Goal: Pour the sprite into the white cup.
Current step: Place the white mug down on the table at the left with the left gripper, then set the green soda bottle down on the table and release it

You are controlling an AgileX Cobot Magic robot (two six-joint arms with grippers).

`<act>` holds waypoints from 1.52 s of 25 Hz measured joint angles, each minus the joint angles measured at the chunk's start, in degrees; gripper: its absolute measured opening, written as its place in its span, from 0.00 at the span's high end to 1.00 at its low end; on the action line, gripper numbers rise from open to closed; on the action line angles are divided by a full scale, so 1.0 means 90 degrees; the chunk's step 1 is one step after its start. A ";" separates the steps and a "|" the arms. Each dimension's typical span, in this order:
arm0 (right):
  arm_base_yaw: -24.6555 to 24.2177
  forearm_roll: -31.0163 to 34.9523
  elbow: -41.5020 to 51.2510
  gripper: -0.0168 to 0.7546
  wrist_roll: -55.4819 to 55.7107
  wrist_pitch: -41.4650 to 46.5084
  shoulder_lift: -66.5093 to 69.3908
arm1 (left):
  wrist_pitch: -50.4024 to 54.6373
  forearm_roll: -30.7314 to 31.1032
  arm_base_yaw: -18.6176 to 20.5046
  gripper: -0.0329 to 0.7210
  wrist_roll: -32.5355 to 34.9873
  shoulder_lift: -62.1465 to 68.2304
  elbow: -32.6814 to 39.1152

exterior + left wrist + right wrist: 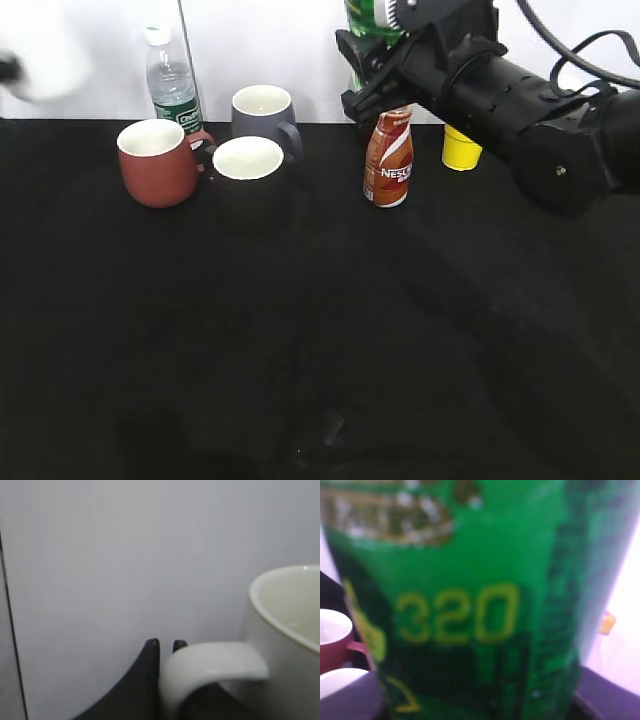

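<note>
Five cups altogether: one red-brown ceramic mug [155, 162], one grey mug [263, 112], one black mug with a white inside [249, 183], one small yellow cup [461, 149], and one white ceramic mug [285, 645].

Three bottles: one clear plastic water bottle [172, 82], one brown Nescafe bottle [389, 157], one green plastic bottle [470, 600].

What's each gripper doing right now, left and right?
Left gripper: closed on the handle of the white cup, lifted off the table.
Right gripper: closed around the sprite.
</note>
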 joint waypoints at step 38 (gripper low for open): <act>-0.2866 0.0054 0.1506 0.47 0.1810 -0.1628 0.1327 | -0.1177 0.0287 -0.2004 0.51 -0.0500 -0.0858 0.3209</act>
